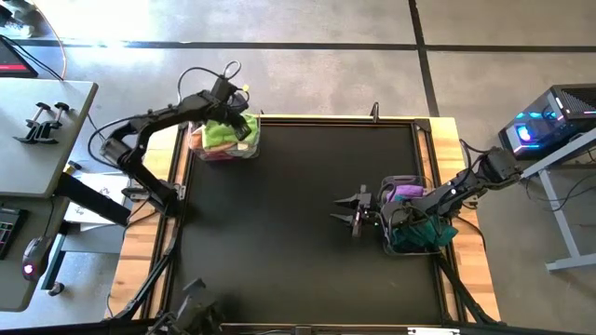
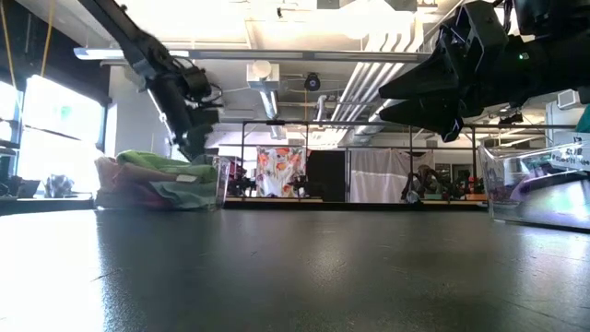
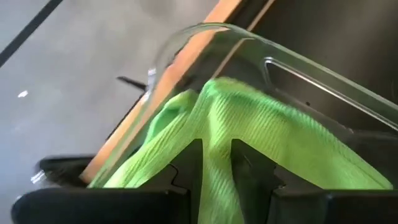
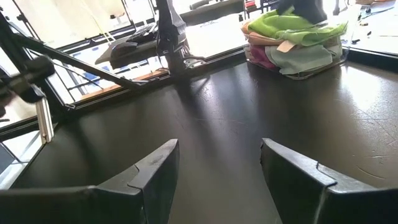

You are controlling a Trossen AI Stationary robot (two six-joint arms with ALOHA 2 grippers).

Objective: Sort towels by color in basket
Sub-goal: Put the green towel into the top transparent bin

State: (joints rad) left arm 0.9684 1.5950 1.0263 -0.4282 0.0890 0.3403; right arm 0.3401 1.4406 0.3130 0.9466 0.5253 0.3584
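The left hand (image 3: 216, 163) was down in the clear basket (image 1: 223, 137) at the counter's (image 1: 279, 233) far left corner, its fingers pinched on the lime green towel (image 1: 222, 132) topping the light-coloured pile. The right hand (image 1: 356, 214) hung wide open and empty beside the right basket (image 1: 414, 219), which held purple and dark teal towels.
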